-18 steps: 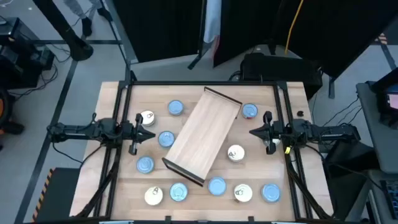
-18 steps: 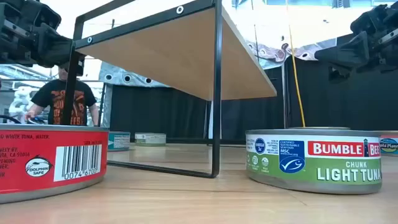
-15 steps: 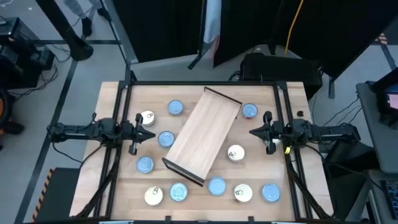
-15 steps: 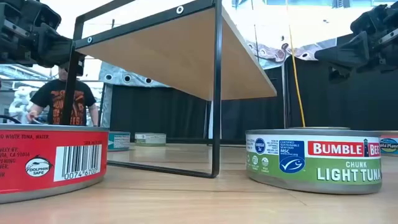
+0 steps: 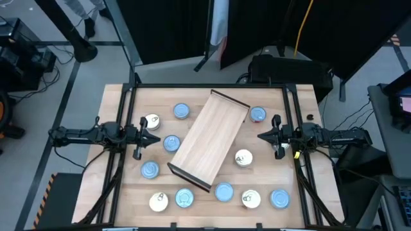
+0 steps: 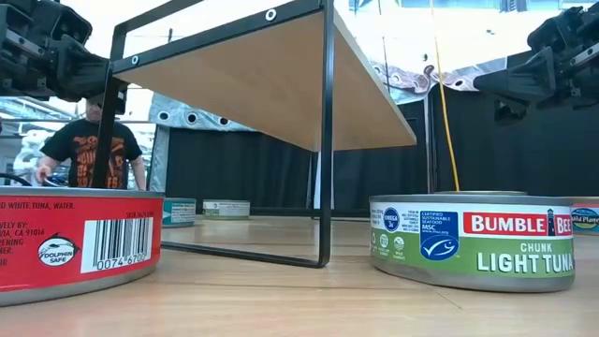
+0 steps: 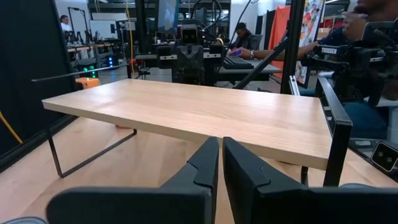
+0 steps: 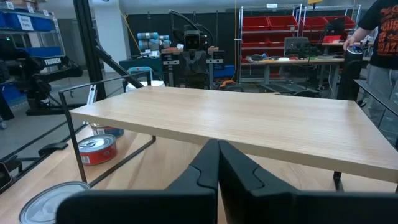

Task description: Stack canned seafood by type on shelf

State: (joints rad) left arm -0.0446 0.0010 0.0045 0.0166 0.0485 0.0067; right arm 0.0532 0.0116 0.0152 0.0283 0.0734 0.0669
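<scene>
Fingers pressed together on both grippers, nothing held; shelf bare.

Shelf (image 5: 209, 140) lies diagonally mid-table, standing on black wire legs. Tins (image 5: 171, 144) scattered flat on the table (image 5: 115, 96) all round the shelf, none on it: blue-topped and cream-topped mixed, several along its near end. Left gripper (image 5: 153, 135) hovers off the shelf's left side, right gripper (image 5: 263, 136) off its right side, both pointing at it, clear of shelf and tins.

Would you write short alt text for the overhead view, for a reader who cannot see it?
A long light-wood shelf lies diagonally mid-table with nothing on it, and twelve round tins, blue-topped and cream-topped, are scattered around it on the tabletop. The left gripper and right gripper hang shut at either side, holding nothing.
</scene>
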